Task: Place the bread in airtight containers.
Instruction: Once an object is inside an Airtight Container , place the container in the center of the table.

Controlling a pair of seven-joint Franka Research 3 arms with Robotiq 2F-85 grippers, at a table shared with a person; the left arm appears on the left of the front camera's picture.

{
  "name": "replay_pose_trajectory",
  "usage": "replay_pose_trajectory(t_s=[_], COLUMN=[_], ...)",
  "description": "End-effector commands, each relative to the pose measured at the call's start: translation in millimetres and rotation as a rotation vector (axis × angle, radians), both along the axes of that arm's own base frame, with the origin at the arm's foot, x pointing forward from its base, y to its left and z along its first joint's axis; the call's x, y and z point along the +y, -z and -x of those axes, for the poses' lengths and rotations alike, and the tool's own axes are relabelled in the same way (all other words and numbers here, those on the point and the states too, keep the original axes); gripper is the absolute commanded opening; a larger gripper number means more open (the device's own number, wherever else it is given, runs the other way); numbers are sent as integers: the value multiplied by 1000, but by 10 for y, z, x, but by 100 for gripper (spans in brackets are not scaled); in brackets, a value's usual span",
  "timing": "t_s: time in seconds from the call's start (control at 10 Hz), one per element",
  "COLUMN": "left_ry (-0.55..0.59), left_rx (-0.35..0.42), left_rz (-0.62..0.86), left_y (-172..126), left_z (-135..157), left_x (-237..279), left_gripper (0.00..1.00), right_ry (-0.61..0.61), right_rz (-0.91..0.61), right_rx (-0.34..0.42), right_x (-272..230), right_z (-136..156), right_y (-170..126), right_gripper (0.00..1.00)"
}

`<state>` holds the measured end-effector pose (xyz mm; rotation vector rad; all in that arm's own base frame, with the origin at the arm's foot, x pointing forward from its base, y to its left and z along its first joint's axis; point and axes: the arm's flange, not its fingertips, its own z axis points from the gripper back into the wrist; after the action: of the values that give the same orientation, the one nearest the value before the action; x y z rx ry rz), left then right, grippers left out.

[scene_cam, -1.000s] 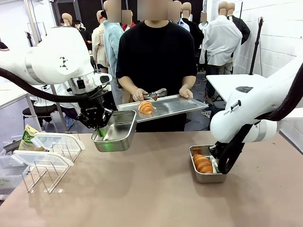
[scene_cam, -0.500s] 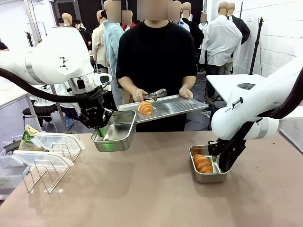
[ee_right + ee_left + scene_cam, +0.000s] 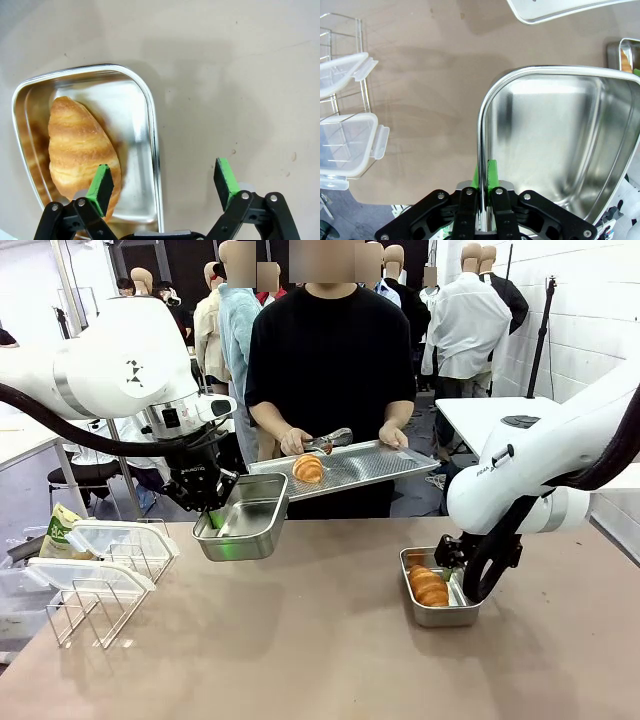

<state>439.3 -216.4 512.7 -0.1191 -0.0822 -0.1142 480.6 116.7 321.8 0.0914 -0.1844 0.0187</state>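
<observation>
Brown tabletop [image 3: 300,640] carries the filled container [image 3: 152,125] nearest, one roll [image 3: 80,145] inside, and the right gripper [image 3: 163,180] hangs spread wide over its rim holding nothing; it should lift straight up, clear of the crust. Farther back the left gripper [image 3: 484,175] is clamped on the rim of the empty container [image 3: 555,150], best kept level just below the person's tray [image 3: 385,462], where the second roll [image 3: 308,468] waits by the tongs [image 3: 330,440]. Whether the tongs grip that roll is hard to tell.
</observation>
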Motion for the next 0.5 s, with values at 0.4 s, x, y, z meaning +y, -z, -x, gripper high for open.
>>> replay_pose_trajectory(t_s=[0.4], left_ry=[-4], left_rx=[-7], left_rz=[-9], left_y=[-34], left_z=[2], left_x=[19], left_gripper=[0], right_ry=[0], right_rz=[0], right_rx=[0], right_x=[0], right_z=[0], right_y=[0], right_gripper=[100])
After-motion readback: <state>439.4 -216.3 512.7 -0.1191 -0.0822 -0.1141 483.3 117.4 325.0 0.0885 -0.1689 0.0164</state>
